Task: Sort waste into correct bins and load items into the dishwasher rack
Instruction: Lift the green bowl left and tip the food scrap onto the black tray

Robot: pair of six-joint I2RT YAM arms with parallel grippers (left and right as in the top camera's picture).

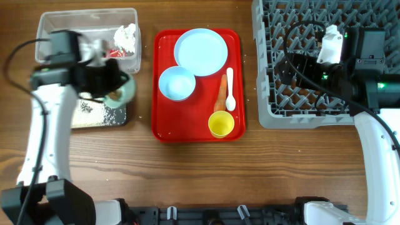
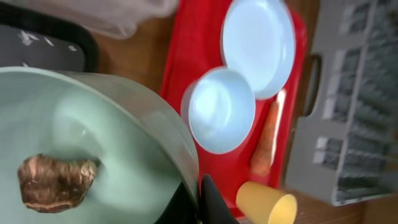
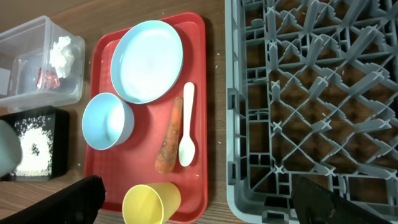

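Observation:
My left gripper (image 1: 111, 80) is shut on the rim of the mint-green bowl (image 1: 125, 90) and holds it above the black tray (image 1: 119, 117), which has white rice grains (image 1: 87, 109) in it. In the left wrist view the fingers (image 2: 200, 202) pinch the bowl's edge (image 2: 124, 124), and a brown food lump (image 2: 56, 180) lies inside. The clear tub (image 1: 56, 22) holds crumpled tissue (image 1: 125, 36) and a red wrapper (image 1: 115, 54). My right gripper (image 3: 202, 202) is open and empty over the grey rack (image 1: 294, 19).
The red tray (image 1: 194, 131) carries a pale blue plate (image 1: 200, 51), a pale bowl (image 1: 177, 83), an orange carrot piece (image 1: 221, 94), a white spoon (image 1: 230, 89) and a yellow cup (image 1: 220, 124). Rice grains lie scattered on the wood by the black tray.

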